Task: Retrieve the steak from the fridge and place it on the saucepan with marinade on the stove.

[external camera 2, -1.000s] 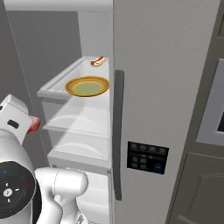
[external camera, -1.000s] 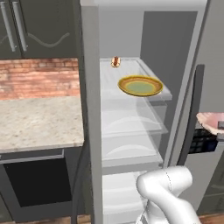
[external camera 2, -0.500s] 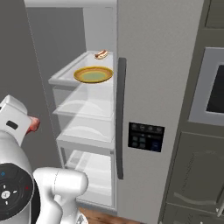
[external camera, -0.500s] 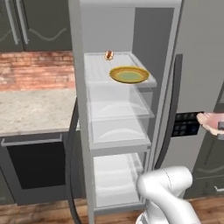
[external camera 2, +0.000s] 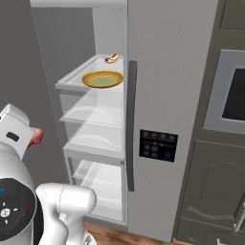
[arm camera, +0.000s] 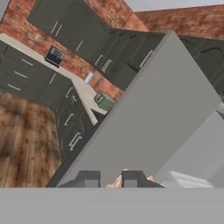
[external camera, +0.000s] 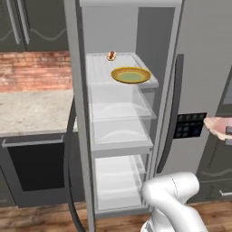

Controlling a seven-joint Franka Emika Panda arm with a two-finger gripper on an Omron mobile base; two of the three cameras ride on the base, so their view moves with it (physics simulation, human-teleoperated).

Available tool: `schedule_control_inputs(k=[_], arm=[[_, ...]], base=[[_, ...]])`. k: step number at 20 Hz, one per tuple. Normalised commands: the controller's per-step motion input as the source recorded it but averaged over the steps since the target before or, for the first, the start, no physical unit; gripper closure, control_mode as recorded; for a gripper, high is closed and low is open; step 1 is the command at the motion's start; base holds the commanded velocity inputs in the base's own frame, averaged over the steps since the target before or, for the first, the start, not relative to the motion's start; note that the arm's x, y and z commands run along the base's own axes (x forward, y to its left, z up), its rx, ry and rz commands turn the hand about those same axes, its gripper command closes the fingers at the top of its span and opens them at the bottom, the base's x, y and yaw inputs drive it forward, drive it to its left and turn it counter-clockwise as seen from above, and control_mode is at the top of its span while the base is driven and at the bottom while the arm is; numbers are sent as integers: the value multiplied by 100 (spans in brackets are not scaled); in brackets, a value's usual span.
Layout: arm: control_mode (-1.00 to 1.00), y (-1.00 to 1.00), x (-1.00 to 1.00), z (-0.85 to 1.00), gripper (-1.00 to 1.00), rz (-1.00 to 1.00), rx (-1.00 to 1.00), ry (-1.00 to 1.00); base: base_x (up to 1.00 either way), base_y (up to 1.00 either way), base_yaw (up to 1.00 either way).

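While the jaws (arm camera: 111, 178) are pinched narrow on the steak (external camera: 219, 127), its pink edge showing between the fingertips in the hand view, the base has backed away from the fridge (external camera: 136, 108) over the last second, so more of its shelves and lower door show. The steak now hangs at 3 o'clock of the open compartment, clear of it; retrieval looks done, and carrying to the stove (arm camera: 55, 56) remains. The plate (external camera: 131, 74) sits on the top shelf. No writing is readable.
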Motion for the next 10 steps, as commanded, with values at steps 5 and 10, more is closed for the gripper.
schedule_control_inputs(k=[5,10], arm=[[100,0,0,0,100,0,0,0],[100,0,0,0,100,0,0,0]], base=[[-2,-20,13],[0,-26,17]])
